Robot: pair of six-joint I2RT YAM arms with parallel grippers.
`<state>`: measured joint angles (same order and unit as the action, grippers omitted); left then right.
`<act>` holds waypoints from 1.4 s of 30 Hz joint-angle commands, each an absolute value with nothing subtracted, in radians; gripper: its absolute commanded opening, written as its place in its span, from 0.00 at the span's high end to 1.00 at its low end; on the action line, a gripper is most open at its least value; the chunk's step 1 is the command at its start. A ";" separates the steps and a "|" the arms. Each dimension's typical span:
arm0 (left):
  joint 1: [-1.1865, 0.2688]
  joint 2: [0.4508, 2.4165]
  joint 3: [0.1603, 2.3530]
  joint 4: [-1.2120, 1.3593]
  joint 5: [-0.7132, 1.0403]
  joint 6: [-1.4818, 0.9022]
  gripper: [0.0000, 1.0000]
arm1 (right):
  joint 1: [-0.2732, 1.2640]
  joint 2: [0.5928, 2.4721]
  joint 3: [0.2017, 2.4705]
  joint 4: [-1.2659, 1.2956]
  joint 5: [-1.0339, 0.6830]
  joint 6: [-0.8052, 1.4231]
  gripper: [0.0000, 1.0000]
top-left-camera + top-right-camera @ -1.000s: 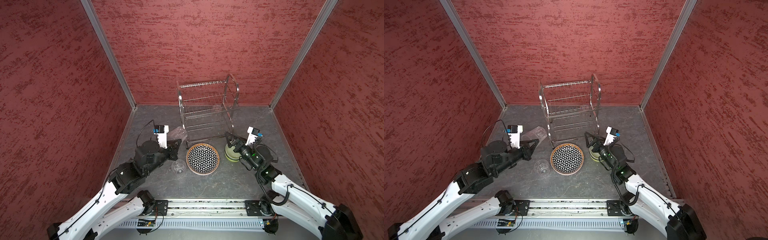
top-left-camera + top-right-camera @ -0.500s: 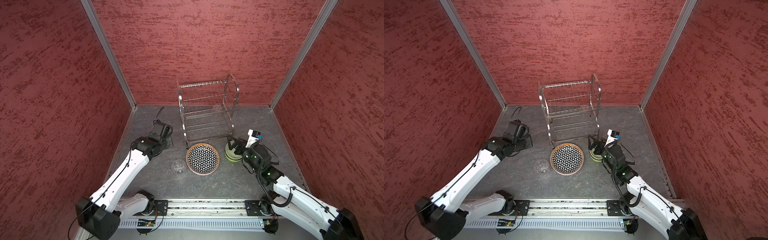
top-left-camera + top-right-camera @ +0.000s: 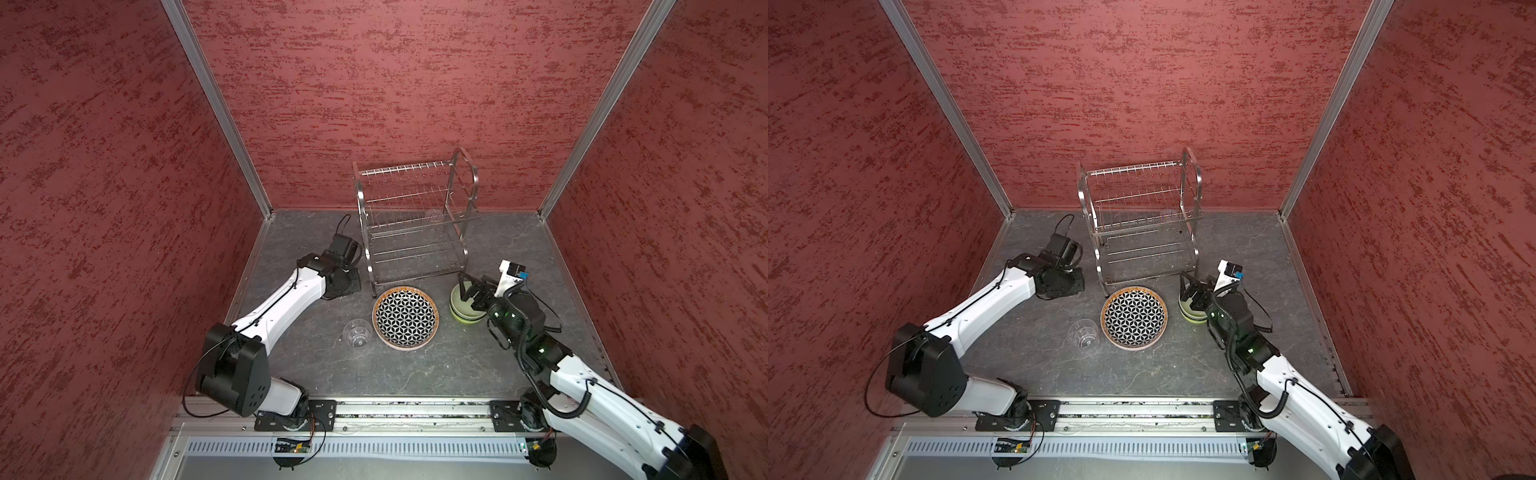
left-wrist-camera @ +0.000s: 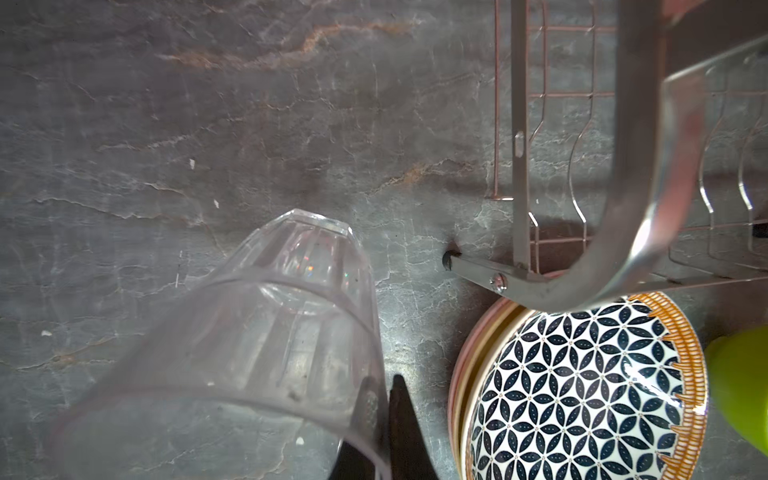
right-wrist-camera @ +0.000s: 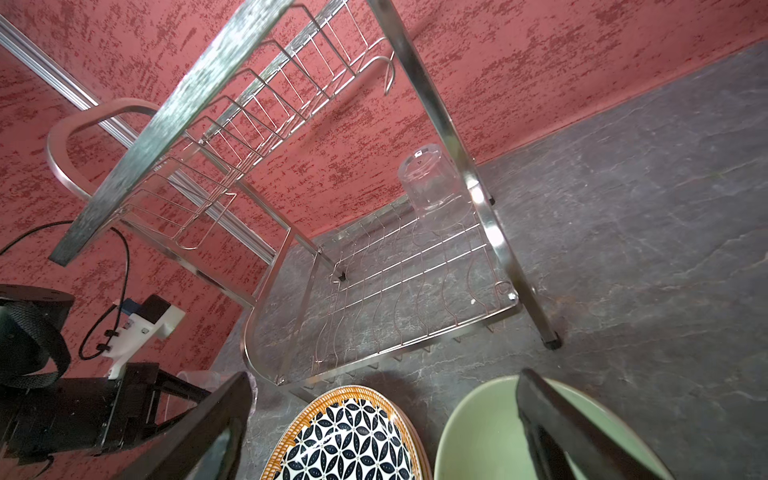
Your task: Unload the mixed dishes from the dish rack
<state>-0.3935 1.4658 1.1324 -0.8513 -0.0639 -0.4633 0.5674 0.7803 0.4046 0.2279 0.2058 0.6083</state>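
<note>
The dish rack stands at the middle of the bench's back edge, nearly bare. One racked tumbler is left on it, at the back right corner of the lower tier, upright and seemingly mouth down. In both top views it is only a faint glint.

The right pincer hangs released, jaws wide, just over the bowl stack near the rack's front right leg. The racked tumbler lies beyond it, toward the back edge and behind that leg. This arm is much the nearer. I judge the reach must go in over the front of the lower tier, under the upper one, and take the glass across its upright axis.

The left pincer is clenched on the wall of the held tumbler, near its rim. The base points away and down toward the bench, left of the rack's front left leg. I cannot tell whether the base touches the bench, and in the top views the wrist hides both pincer and glass.

The plate stack lies just before the rack's front, with a loose tumbler beside it toward the left edge. Under the patterned plate only pink and pale rims show. Of the bowls I make out a green one on lime, and no third.
</note>
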 commanded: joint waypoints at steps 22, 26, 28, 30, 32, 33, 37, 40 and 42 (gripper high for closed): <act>-0.452 1.600 1.159 -0.863 -0.077 -0.407 0.92 | 0.566 0.816 0.380 0.285 0.217 0.611 0.01; -0.460 1.614 1.168 -0.862 -0.074 -0.408 0.80 | 0.566 0.813 0.373 0.291 0.227 0.611 0.01; -0.464 1.619 1.170 -0.861 -0.072 -0.408 0.77 | 0.566 0.817 0.373 0.291 0.228 0.608 0.01; -0.468 1.624 1.172 -0.859 -0.069 -0.409 0.77 | 0.566 0.820 0.373 0.296 0.229 0.607 0.01; -0.469 1.626 1.175 -0.859 -0.071 -0.410 0.76 | 0.566 0.828 0.373 0.300 0.229 0.602 0.01; -0.471 1.624 1.176 -0.858 -0.069 -0.411 0.75 | 0.566 0.832 0.373 0.303 0.229 0.600 0.01; -0.486 1.594 1.175 -0.842 -0.066 -0.415 0.72 | 0.566 0.865 0.391 0.301 0.223 0.582 0.01; -0.524 1.544 1.178 -0.841 -0.111 -0.423 0.63 | 0.566 0.890 0.405 0.311 0.217 0.566 0.01; -0.553 1.508 1.183 -0.849 -0.146 -0.427 0.57 | 0.567 0.907 0.416 0.316 0.215 0.553 0.01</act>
<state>-0.5175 1.5776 1.1519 -0.8551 -0.0940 -0.4236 0.5674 0.8940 0.3786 0.2844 0.2111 0.5816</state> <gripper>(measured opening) 0.419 0.988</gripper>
